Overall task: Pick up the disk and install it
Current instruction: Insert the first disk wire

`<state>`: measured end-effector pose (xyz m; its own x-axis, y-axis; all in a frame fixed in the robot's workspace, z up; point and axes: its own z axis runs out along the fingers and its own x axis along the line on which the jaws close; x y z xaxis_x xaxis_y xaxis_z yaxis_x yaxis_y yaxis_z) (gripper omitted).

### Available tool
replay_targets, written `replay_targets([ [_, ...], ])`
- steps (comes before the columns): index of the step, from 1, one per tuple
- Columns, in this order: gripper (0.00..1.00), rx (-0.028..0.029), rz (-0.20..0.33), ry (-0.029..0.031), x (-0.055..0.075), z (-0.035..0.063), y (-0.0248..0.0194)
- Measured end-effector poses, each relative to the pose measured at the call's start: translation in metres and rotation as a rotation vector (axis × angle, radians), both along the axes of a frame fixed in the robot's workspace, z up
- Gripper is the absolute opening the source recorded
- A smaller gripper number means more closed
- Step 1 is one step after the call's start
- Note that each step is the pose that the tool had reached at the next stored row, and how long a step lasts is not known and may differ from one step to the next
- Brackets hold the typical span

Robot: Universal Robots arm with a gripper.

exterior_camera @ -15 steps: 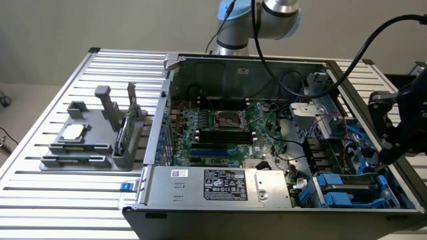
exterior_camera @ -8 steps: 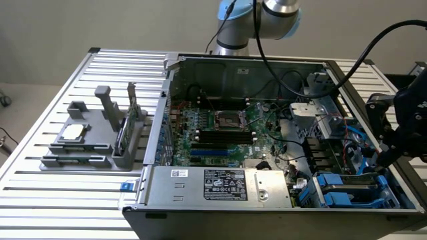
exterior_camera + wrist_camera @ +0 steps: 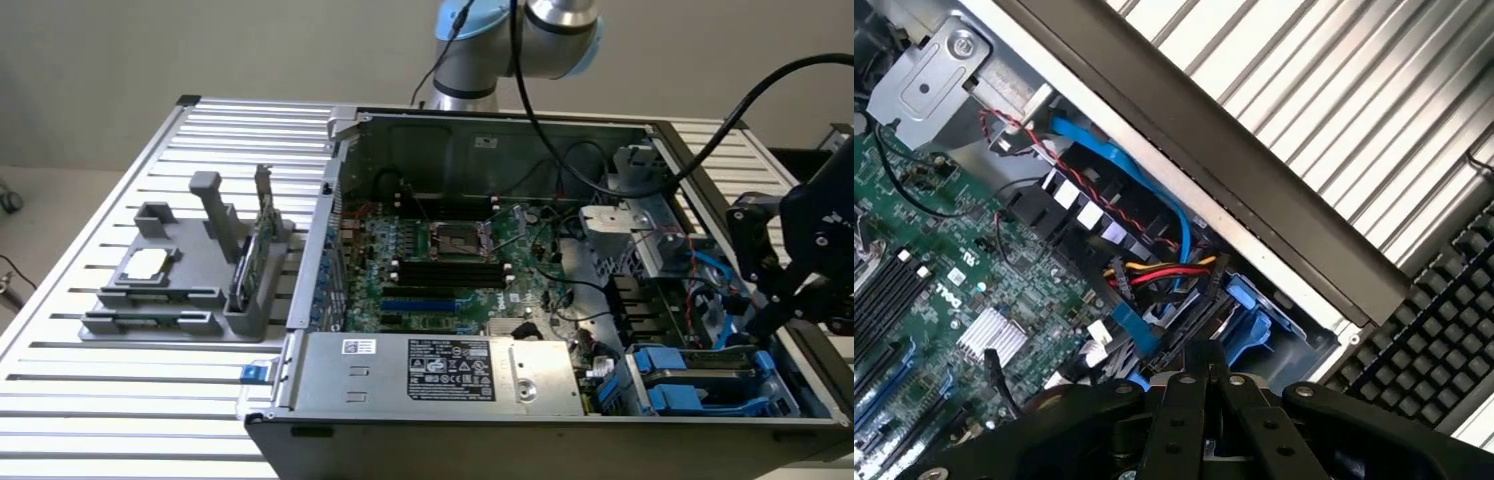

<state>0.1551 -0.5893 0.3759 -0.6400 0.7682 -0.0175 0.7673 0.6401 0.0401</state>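
The disk shows as a blue plastic carrier (image 3: 687, 392) lying in the drive bay at the case's front corner, at the exterior view's right. Most of its top is visible. In the wrist view the same blue carrier (image 3: 1252, 325) lies just beyond my fingertips, beside a black cage and a bundle of cables. My gripper (image 3: 765, 325) hangs over that bay, just above the carrier. Its black fingers (image 3: 1179, 400) meet at the tips, so the gripper (image 3: 1200, 352) is shut with nothing between them. I cannot tell whether the tips touch the carrier.
The open computer case (image 3: 340, 180) lies on a slatted metal table (image 3: 120, 400). Inside are the motherboard (image 3: 441, 260) and a silver power supply (image 3: 427, 372). A grey holder (image 3: 174, 300) at the exterior view's left carries a chip and an upright card. Blue, red and yellow cables (image 3: 1154, 270) crowd the bay.
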Motion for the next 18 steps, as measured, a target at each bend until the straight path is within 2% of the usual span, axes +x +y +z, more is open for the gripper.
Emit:
replay_targets([
  [4,0.11,0.0157,-0.057,0.0,0.0,-0.0029,0.0],
  [5,0.11,0.0221,-0.071,0.0001,0.0001,-0.0035,0.0],
  [10,0.11,0.0621,-0.124,0.0008,0.0003,-0.0055,0.0],
  [11,0.11,0.0655,-0.136,0.0005,0.0004,-0.0061,0.0],
  [12,0.11,0.0662,-0.149,-0.0002,0.0004,-0.0066,0.0001],
  [18,0.12,0.0661,-0.225,-0.0037,0.0004,-0.009,0.0],
])
